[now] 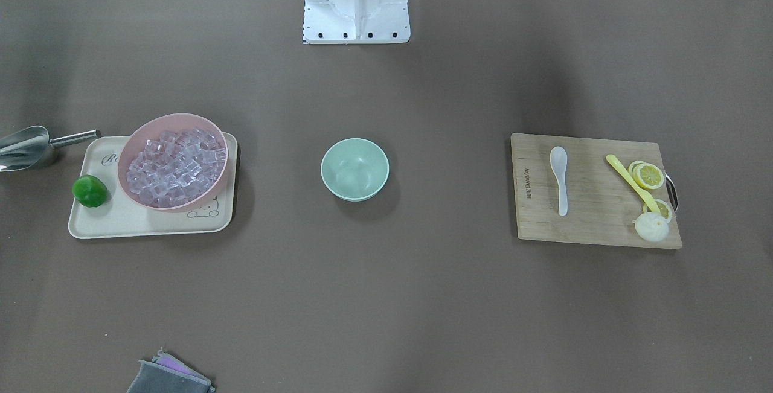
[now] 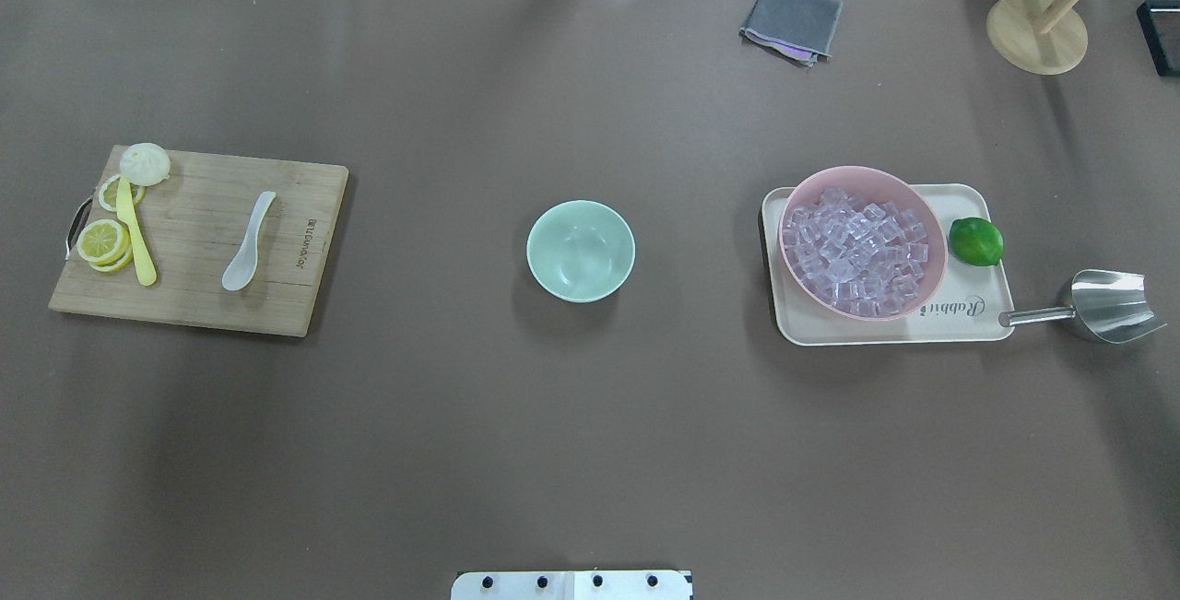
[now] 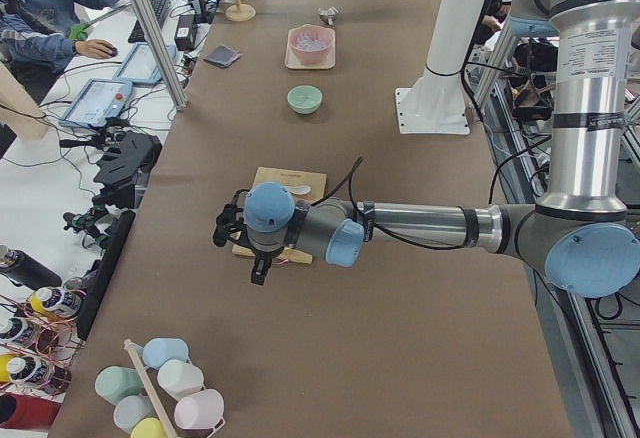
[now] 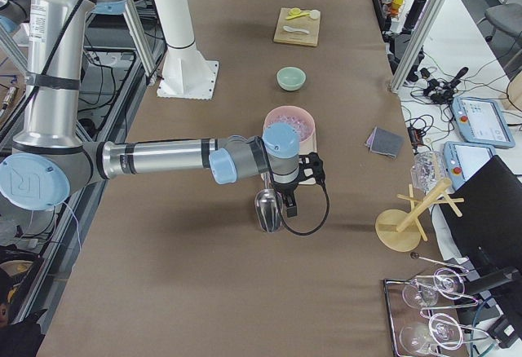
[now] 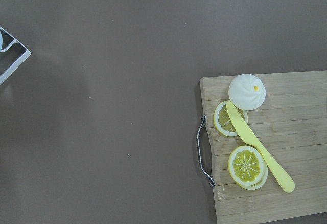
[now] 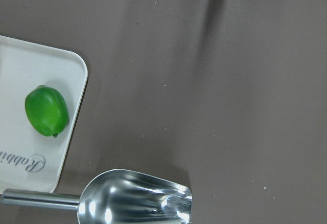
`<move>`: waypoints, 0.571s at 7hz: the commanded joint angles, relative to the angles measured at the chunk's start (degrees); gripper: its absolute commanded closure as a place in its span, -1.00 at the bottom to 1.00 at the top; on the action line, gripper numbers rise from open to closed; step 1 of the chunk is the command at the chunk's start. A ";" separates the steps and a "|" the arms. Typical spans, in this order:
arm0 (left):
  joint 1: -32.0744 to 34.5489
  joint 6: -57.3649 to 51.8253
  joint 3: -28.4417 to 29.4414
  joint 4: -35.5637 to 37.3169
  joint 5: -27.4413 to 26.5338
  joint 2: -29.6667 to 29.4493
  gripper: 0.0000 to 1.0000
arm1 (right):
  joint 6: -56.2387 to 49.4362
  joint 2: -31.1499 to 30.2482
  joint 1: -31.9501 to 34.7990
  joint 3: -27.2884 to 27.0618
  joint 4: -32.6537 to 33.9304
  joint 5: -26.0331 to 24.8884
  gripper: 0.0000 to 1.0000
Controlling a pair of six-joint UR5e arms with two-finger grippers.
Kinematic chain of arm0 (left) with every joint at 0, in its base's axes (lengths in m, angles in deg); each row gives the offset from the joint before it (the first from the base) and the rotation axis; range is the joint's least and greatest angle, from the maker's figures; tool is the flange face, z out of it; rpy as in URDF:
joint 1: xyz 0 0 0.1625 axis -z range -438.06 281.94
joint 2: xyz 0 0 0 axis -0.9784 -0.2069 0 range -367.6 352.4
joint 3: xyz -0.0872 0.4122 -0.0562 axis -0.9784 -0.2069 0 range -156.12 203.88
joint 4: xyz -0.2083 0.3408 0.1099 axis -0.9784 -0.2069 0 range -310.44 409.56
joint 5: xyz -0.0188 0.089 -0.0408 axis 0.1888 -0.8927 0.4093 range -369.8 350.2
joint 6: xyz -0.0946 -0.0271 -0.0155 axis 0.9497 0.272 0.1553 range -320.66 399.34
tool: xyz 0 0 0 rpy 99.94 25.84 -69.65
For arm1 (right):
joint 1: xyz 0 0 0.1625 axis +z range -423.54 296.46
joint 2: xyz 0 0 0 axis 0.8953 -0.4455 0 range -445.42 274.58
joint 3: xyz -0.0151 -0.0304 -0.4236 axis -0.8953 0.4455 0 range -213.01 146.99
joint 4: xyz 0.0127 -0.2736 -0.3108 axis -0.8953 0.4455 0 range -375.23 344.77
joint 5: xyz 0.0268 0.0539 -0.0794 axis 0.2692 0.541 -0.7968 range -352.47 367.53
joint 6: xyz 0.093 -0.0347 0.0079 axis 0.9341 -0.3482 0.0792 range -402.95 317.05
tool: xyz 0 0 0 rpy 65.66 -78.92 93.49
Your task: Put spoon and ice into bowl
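One spoon, two bowls; ice (image 1: 175, 166) in dozens.

L arm (image 3: 420, 226) & R arm (image 4: 155, 157): same build. Brushed silver tubes, dark grey joint housings, round lt-blue end caps. The big cap on R arm has a pale "R" mark. Small dark lettering on L arm's upright tube, too small to read. Thin black cable (image 3: 345, 180) arcs off L forearm. 2nd cable (image 4: 314, 214), also black, loops under R wrist. L gripper (image 3: 258, 270) & R gripper (image 4: 289, 202): black, each w/ a black block beside the wrist. Pedestal (image 4: 175, 23): white round column flaring to a white square base plate (image 1: 356, 25), 4 black screws along its edge.
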 commanded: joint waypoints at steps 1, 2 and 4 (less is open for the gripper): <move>-0.05 0.21 -0.13 -0.23 0.00 0.30 -0.96 | 0.44 0.02 -0.03 0.04 -0.64 -0.03 -1.00; -0.13 0.21 -0.39 -0.14 0.35 0.30 -0.96 | 2.71 0.28 -0.03 -0.05 -0.72 -0.03 -1.00; -0.22 0.30 -1.01 -0.05 0.62 0.39 -0.96 | 3.87 0.54 -0.20 -0.40 -0.81 0.58 -1.00</move>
